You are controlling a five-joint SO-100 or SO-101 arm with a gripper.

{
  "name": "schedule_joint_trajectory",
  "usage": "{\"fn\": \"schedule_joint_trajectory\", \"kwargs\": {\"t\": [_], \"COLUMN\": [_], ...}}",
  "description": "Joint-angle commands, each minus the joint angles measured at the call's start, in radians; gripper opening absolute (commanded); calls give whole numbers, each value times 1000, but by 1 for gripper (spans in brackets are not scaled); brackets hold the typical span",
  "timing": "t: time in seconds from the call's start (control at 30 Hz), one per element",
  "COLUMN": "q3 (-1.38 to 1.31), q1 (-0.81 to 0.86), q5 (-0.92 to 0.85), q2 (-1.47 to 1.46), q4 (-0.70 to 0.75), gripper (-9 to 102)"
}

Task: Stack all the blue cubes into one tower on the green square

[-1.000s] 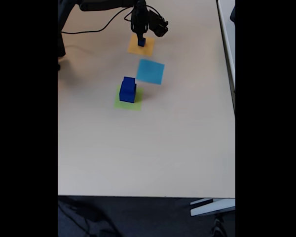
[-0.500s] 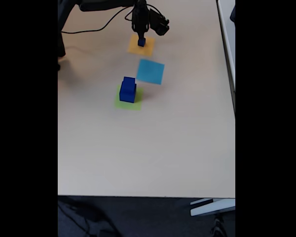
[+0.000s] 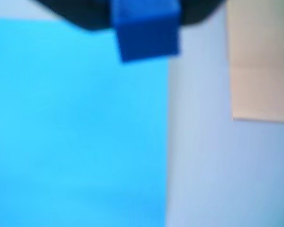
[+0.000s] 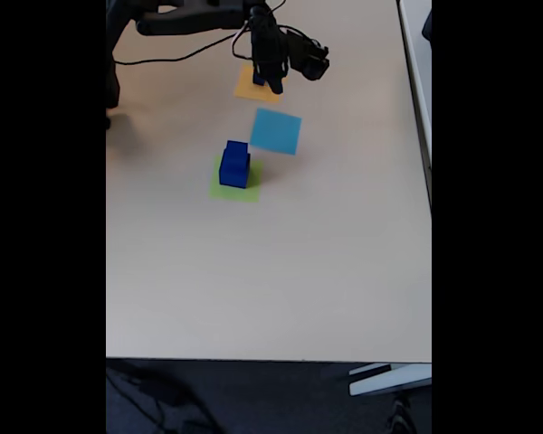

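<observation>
Small dark-blue cube (image 3: 146, 29) clenched in the black gripper (image 4: 270, 83) above the flat orange square (image 4: 250, 89), clear of the beige table (image 4: 271, 271)

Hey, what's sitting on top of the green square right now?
Two dark-blue cubes: a large cube with a smaller cube stacked on it. They cover the middle of the green square; whether anything lies beneath them cannot be seen.

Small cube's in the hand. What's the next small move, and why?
Probably carry the small cube toward the two-cube stack on the green square. The hand holds it above the orange square, and the light-blue square lies below the wrist camera, short of the stack.
</observation>
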Motion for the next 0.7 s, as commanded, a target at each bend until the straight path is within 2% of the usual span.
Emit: {"fn": "schedule_joint_trajectory", "kwargs": {"t": [0.0,0.67], "q3": [-66,-5], "q1": [46,61], "q5": [-44,43], "q2": [-9,-132], "q4": [-48,-95], "gripper": [0,0]}}
